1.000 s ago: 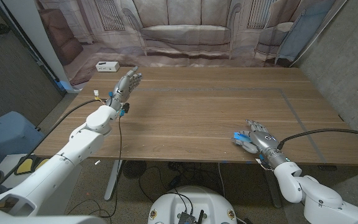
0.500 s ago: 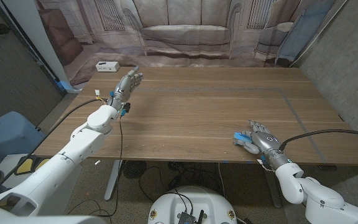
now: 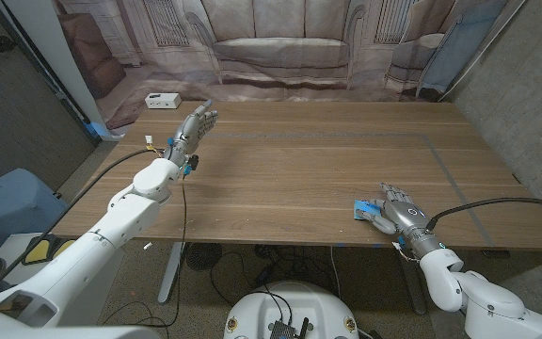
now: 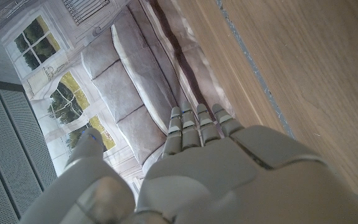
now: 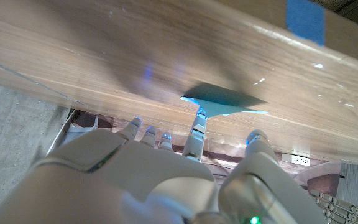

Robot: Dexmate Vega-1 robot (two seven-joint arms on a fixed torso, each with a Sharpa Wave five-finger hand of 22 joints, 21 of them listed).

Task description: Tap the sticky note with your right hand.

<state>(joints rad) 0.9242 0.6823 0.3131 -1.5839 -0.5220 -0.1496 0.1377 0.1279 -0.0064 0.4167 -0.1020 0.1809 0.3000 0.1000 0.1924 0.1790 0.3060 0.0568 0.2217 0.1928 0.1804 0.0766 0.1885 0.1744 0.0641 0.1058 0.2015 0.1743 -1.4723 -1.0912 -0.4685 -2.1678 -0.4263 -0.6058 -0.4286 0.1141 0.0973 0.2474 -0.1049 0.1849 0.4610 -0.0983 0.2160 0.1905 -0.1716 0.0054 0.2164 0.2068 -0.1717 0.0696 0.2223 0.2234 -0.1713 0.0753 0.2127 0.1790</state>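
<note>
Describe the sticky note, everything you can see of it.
The sticky note is a small blue paper square lying on the wooden table close to its near edge, on the robot's right. The right hand is over one side of it, so part is hidden; in the right wrist view its fingertips reach the note's edge.

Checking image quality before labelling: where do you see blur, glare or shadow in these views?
Right wrist view: the right robot hand is close and out of focus, a dark shadow falls on the table beside the blue sticky note, and small glints dot the wood. Left wrist view: the left robot hand is soft-focused. Head view: evenly lit and sharp.
</note>
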